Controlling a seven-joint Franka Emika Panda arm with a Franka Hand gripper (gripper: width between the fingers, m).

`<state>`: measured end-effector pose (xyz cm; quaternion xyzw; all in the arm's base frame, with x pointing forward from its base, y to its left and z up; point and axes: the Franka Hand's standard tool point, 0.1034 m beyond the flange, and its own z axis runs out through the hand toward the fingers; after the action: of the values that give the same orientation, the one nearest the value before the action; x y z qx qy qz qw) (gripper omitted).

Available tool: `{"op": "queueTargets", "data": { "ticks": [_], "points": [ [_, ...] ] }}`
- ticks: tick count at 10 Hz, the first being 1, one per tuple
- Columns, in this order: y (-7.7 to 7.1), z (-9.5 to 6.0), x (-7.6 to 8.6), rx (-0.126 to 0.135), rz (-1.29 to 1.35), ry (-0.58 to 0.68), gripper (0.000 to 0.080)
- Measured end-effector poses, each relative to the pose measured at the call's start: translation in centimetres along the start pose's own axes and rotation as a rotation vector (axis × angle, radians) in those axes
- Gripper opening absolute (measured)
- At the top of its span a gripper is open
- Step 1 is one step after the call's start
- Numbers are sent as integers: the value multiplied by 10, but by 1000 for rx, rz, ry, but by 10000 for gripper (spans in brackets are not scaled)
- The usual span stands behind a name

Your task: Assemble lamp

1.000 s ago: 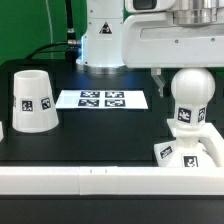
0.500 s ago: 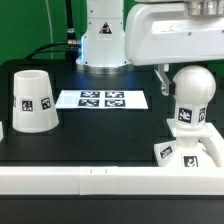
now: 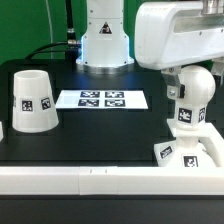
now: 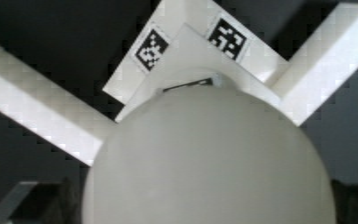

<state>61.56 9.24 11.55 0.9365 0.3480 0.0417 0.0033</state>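
bulb (image 3: 193,97) stood upright on base (image 3: 207,150), round head up, exterior view's right | gripper (image 3: 190,84) over bulb; clenched or released could not be told

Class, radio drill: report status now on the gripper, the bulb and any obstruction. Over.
Gripper jaws either side of bulb head; clenched or released, can't tell. Bulb upright on base, exterior view's right. Shade far off at exterior view's left, nothing blocking.
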Motion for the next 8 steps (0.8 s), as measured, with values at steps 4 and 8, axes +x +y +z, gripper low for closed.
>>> {"op": "queueTargets", "data": {
  "ticks": [4,8],
  "points": [
    [1,2,-2,-27,-448,-27,699],
    [2,5,-4,-49,-804,-68,699]
  ]
}}
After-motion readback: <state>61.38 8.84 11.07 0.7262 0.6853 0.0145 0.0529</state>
